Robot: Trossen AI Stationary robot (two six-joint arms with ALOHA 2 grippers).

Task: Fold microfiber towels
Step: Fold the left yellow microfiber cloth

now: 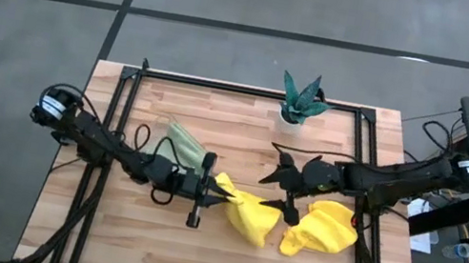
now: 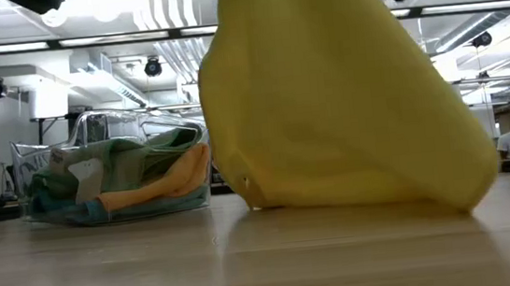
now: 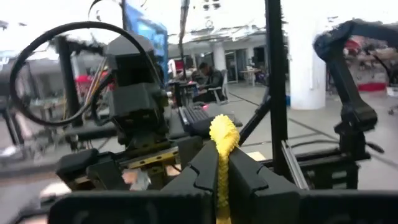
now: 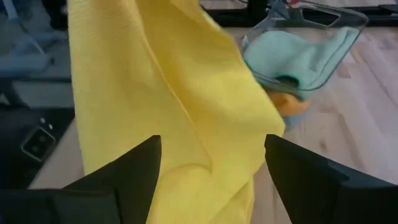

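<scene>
While pinched (left claw), yellow towel bunched.

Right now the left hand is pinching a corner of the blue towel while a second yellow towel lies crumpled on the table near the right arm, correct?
Not quite: the towel pinched by the left hand is yellow, not blue, as the left wrist view shows. The second yellow towel does lie crumpled on the table near the right arm.
</scene>
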